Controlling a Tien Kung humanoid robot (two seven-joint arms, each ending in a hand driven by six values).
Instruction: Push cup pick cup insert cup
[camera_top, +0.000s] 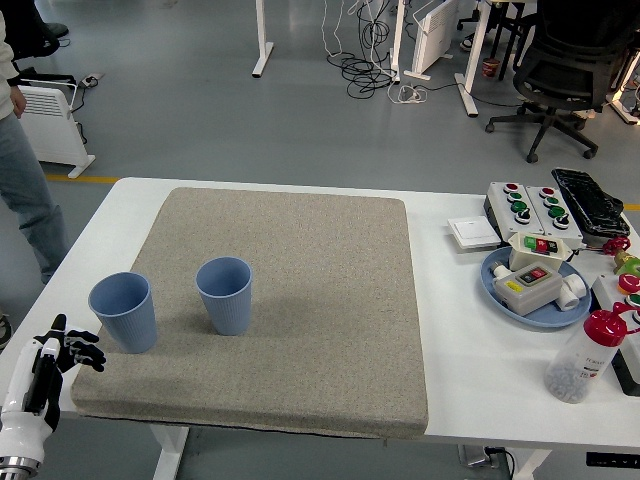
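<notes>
Two empty blue cups, left cup (124, 311) and right cup (224, 294), stand upright and apart at centre-left on the grey mat (300, 300). At lower left, the left hand (62, 352) hovers, fingers spread, holding nothing. A blue tray (500, 297) at right holds switch boxes (530, 275).

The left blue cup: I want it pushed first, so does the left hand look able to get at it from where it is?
Probably yes. The left hand, fingers spread, sits at the table's near-left edge, just beside the left blue cup, with nothing between them. The other blue cup stands clear on its far side.
</notes>
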